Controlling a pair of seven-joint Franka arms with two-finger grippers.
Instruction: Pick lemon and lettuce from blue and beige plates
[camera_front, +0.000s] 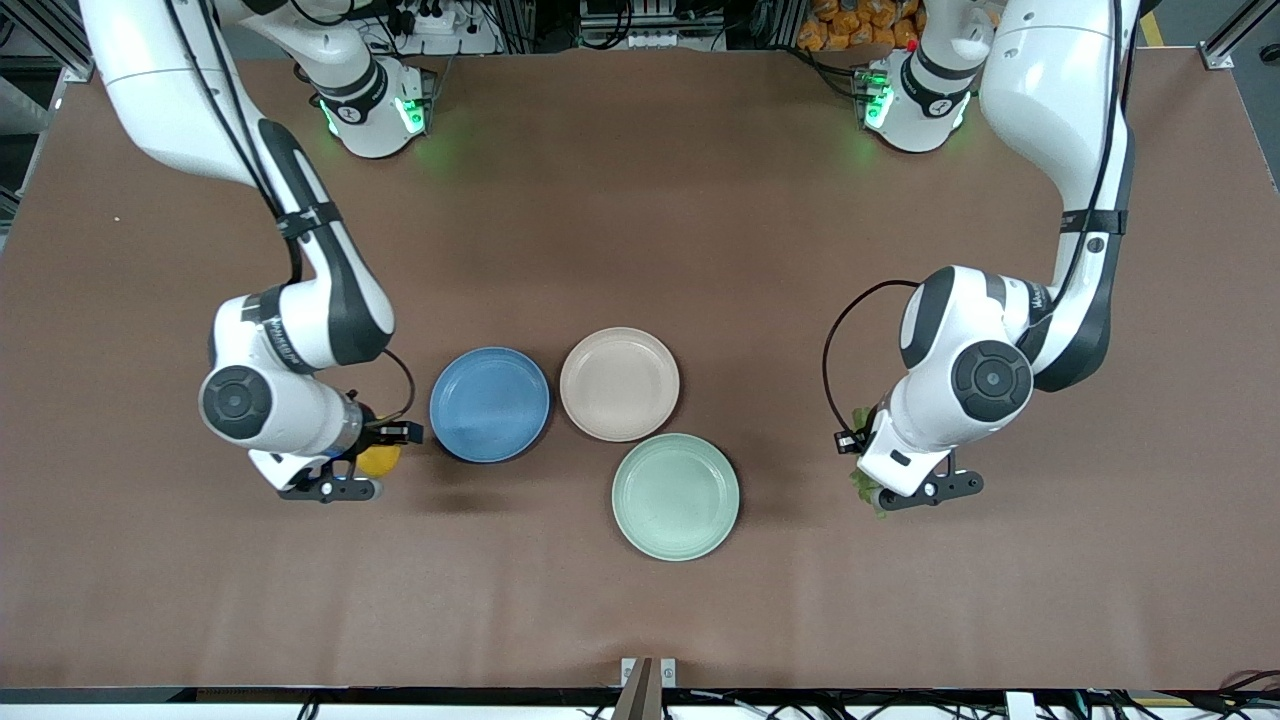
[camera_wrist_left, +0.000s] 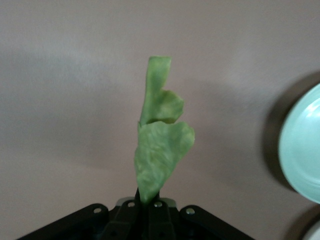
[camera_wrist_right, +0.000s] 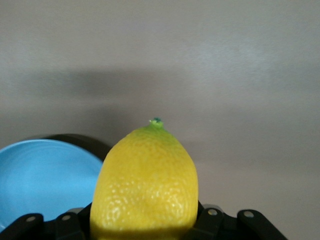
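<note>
Lemon (camera_wrist_right: 145, 185) sits clamped in the right claw (camera_front: 372, 462) beside the blue plate (camera_front: 489, 404); lettuce (camera_wrist_left: 159, 145) hangs pinched in the left claw (camera_front: 868, 480), both over bare surface (camera_front: 640, 200).

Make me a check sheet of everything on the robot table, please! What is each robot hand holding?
Surface: brown table, bare apart from three plates.
Job's things: lemon held in the right end effector; lettuce held in the left end effector. Blue plate and beige plate both have nothing on them.
Clutter: green plate, nothing on it, nearer the front camera than the other two.
End effectors: right one shut on the lemon, above the table beside the blue plate; left one shut on the lettuce, above the table toward the left arm's end.
Cables: a black cable loops at the left wrist.
Surroundings: metal frames and wires along the robots' side of the table.
</note>
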